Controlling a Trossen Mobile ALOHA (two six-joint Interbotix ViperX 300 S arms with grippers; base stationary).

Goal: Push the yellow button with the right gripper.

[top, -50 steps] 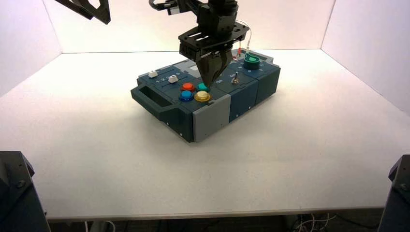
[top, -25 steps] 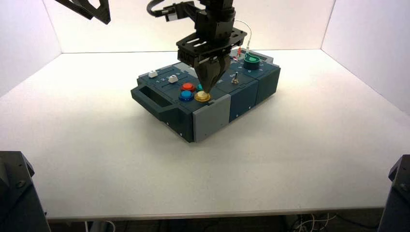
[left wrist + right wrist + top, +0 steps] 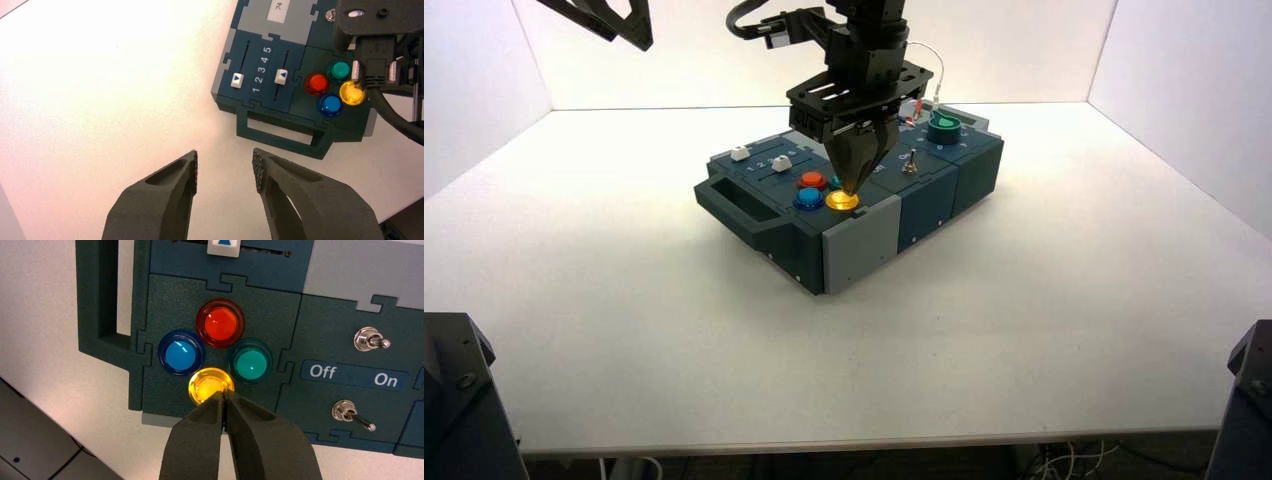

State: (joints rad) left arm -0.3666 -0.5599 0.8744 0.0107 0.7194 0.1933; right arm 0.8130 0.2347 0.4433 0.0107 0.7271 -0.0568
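The yellow button point(image 3: 209, 384) glows bright amber at the near edge of a cluster of round buttons on the dark teal box point(image 3: 784, 225). It also shows in the high view point(image 3: 841, 200) and the left wrist view point(image 3: 350, 93). My right gripper point(image 3: 223, 394) is shut, its pointed tip resting on the yellow button's rim; in the high view the right gripper point(image 3: 851, 187) stands straight above it. My left gripper point(image 3: 224, 167) is open and empty, held high off the box's left end.
Beside the yellow button are the red point(image 3: 220, 323), blue point(image 3: 180, 352) and green point(image 3: 250, 361) buttons. Two metal toggle switches point(image 3: 370, 339) flank an "Off / On" label. Two white sliders point(image 3: 281, 76) sit by numbers 1 to 5. A green knob point(image 3: 944, 126) is at the box's far right.
My right gripper has come down and toward the front from above the green button onto the yellow button, which now glows brighter. The left arm has not moved.
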